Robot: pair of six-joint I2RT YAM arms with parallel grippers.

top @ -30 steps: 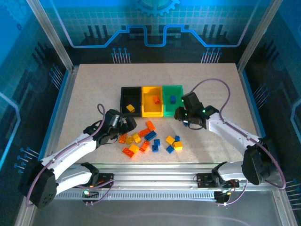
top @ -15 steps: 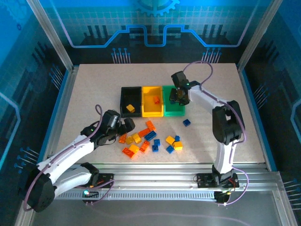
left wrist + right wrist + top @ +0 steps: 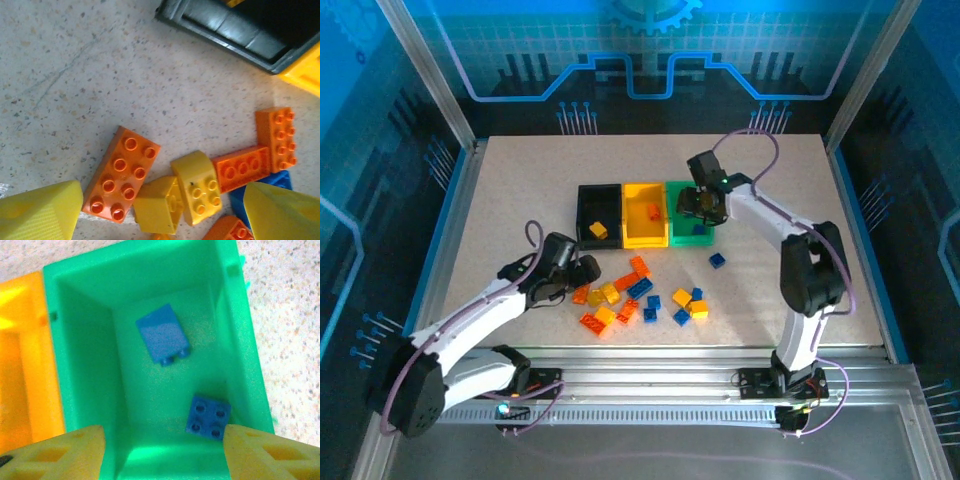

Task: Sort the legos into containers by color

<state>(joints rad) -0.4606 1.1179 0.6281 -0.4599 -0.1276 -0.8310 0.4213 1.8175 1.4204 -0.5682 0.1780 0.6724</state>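
Observation:
The black [image 3: 590, 203], yellow [image 3: 638, 232] and green bin [image 3: 684, 237] stand in a row. My right gripper [image 3: 702, 207] hangs open over the green bin [image 3: 85, 365], empty, with two blue legos [image 3: 162, 335] [image 3: 208, 416] lying below it. My left gripper [image 3: 584, 272] is open low over the pile of loose legos [image 3: 620, 295]. In the left wrist view an orange brick [image 3: 121, 172] and two yellow bricks [image 3: 160, 205] [image 3: 197, 186] lie between its yellow fingers [image 3: 40, 210], untouched. A yellow brick [image 3: 597, 230] is in the black bin, an orange one [image 3: 652, 211] in the yellow bin.
A single blue brick [image 3: 717, 260] lies on the table right of the pile, and a small cluster of blue and yellow bricks [image 3: 686, 305] sits nearer the front. More orange bricks [image 3: 240, 167] and a blue one [image 3: 265, 182] lie beside the left gripper; the black bin's wall [image 3: 225, 30] is just beyond.
My right gripper has swung from the table beside the green bin to above it, and a second blue brick now lies inside. The left gripper has shifted slightly at the pile.

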